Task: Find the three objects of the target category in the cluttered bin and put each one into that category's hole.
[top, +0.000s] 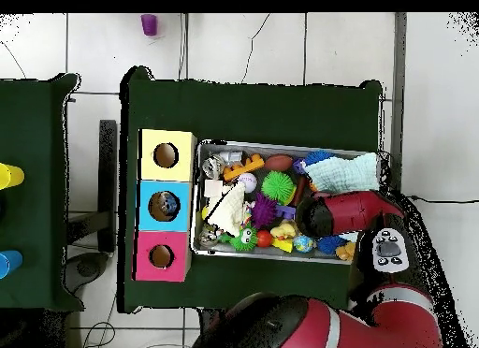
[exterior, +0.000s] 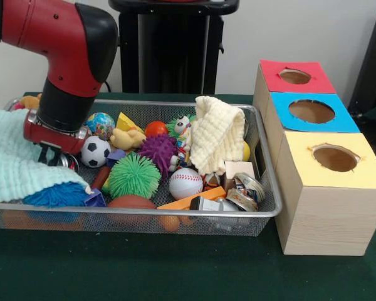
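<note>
A wire mesh bin (exterior: 271,188) (top: 198,199) holds a jumble of toys. Among them are a soccer ball (exterior: 95,152), a green spiky ball (exterior: 134,176) (top: 277,186), a purple spiky ball (exterior: 158,150) (top: 265,210), a baseball (exterior: 185,183), a red ball (exterior: 155,128) and a brown football (exterior: 131,202). My gripper (exterior: 53,154) reaches down into the bin's left end in the front view, beside the soccer ball. A mint cloth (exterior: 15,160) (top: 346,172) hides its lower part. In the overhead view the red arm (top: 337,213) covers it.
Three wooden boxes stand next to the bin, each with a round hole in its top: red (exterior: 294,76) (top: 161,256), blue (exterior: 311,111) (top: 165,205) and yellow (exterior: 335,158) (top: 166,155). A cream cloth (exterior: 217,133) drapes over toys. Crushed cans (exterior: 247,189) lie near the boxes.
</note>
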Controlling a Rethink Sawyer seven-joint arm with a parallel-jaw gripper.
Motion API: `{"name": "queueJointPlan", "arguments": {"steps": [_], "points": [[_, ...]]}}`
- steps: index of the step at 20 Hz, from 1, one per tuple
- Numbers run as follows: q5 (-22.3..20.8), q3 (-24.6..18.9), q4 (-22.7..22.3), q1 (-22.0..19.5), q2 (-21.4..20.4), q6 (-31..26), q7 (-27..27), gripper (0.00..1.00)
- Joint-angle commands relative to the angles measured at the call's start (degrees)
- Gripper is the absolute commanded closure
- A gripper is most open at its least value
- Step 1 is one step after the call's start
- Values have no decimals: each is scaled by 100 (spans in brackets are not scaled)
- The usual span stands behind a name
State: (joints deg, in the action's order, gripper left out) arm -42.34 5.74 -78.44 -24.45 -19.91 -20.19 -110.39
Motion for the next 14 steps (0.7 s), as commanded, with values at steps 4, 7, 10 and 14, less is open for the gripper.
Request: {"name": "queueJointPlan", "arguments": {"steps": [4, 7, 10, 14], "points": [[445, -510, -73, -248, 671, -157, -408, 100], [862, -930, -695, -592, 165, -712, 118, 100], [1353, -1283, -1440, -839, -524, -1353, 463, 100], [1957, -1715, -2202, -1139, -1066, -1849, 515, 100]]}}
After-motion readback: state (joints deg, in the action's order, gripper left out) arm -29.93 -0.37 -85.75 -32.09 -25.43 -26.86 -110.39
